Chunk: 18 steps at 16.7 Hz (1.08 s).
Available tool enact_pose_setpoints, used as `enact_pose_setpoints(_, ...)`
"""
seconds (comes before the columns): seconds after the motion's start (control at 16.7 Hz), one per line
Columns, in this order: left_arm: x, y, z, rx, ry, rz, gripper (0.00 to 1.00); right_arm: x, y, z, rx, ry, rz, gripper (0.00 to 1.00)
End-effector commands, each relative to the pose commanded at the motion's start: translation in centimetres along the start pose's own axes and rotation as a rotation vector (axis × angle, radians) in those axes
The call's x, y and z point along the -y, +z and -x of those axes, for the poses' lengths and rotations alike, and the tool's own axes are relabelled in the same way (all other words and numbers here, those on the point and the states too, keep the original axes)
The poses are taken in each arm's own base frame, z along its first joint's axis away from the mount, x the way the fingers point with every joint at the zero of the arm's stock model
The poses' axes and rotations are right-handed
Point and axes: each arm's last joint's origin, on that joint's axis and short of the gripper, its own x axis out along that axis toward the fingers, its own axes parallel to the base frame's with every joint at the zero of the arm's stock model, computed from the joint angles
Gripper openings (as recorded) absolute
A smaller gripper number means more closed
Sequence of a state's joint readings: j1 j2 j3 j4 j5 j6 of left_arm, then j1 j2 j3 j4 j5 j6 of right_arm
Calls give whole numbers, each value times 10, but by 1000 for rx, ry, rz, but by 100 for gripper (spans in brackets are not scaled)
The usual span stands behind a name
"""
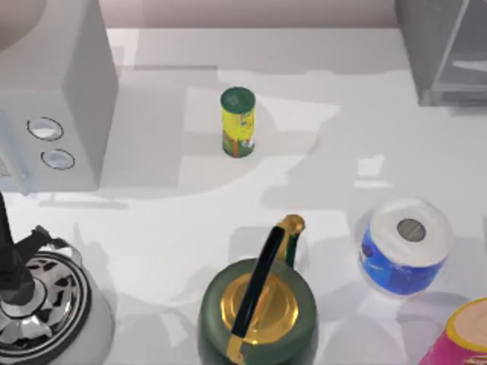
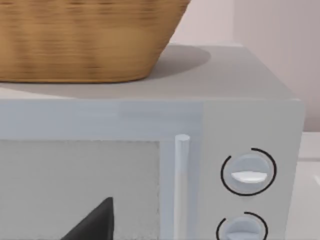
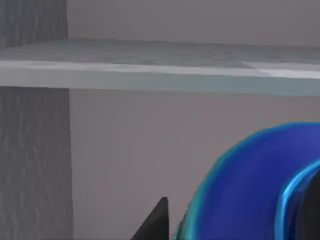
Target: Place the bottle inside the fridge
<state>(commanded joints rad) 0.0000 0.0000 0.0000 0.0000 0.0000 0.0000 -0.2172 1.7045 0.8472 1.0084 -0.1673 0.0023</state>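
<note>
Inside the tall grey glass-fronted fridge (image 1: 445, 53), beneath one pale shelf (image 3: 150, 70), the right gripper (image 3: 227, 220) points level at the back wall, with one blue, cyan-edged bottle (image 3: 240, 175) against it; whether its jaws grip, I cannot tell. The left gripper (image 2: 95, 222) faces the light grey box (image 2: 250, 115) with two round dials (image 2: 248, 172).

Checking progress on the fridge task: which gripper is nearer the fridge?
Right. The right gripper is close up at a shelf of the fridge; the left gripper faces the dial box across the table.
</note>
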Motion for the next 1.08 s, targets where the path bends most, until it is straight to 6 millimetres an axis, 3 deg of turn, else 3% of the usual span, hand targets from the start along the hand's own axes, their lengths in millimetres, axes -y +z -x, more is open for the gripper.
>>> enact_pose_setpoints(0.24,0,0,0,0,0,0,100,20,-69,-29,-83,17,-21,1)
enact_pose_setpoints(0.42,0,0,0,0,0,0,100,27,-101,-34,-138,29,-39,1)
enact_pose_setpoints(0.84,0,0,0,0,0,0,100,26,-109,-34,-160,35,-47,1)
enact_pose_setpoints(1.08,0,0,0,0,0,0,100,26,-119,-57,-174,36,-51,1)
